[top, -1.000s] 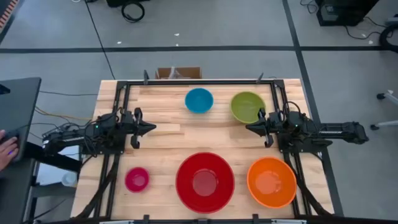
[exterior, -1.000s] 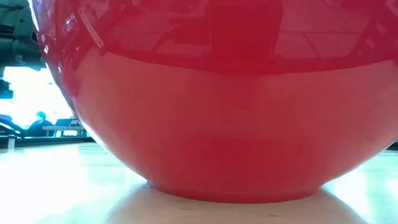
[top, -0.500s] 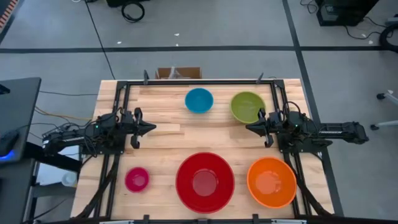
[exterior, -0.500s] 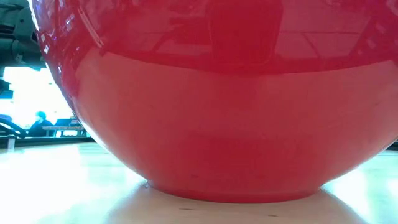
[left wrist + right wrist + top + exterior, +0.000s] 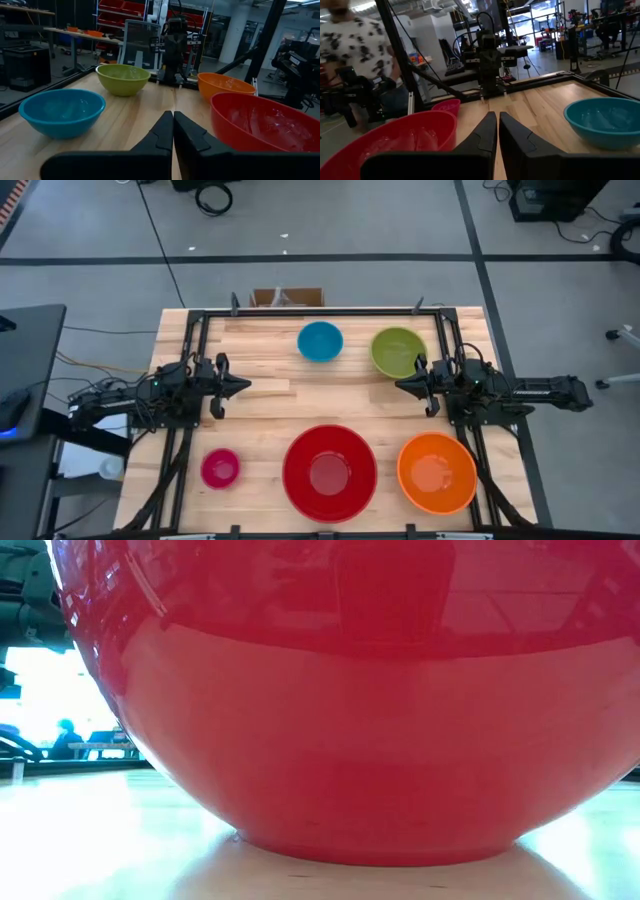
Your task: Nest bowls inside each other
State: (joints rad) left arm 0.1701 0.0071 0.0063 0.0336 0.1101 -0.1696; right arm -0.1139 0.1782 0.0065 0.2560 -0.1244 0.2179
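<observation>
Five bowls stand apart on their bases on the wooden table. The red bowl is at the near middle, the orange bowl near right, the magenta-pink bowl near left. The blue bowl and the olive-green bowl are at the far side. My left gripper is shut at the left edge, pointing level toward the table's middle. My right gripper is shut at the right edge, facing it. Neither touches a bowl. In the low view the red bowl fills the picture.
A black metal frame runs around the table's far edge and sides. A cardboard box sits just behind the far edge. The middle of the table between the two grippers is bare wood. A person shows beyond the table in the right wrist view.
</observation>
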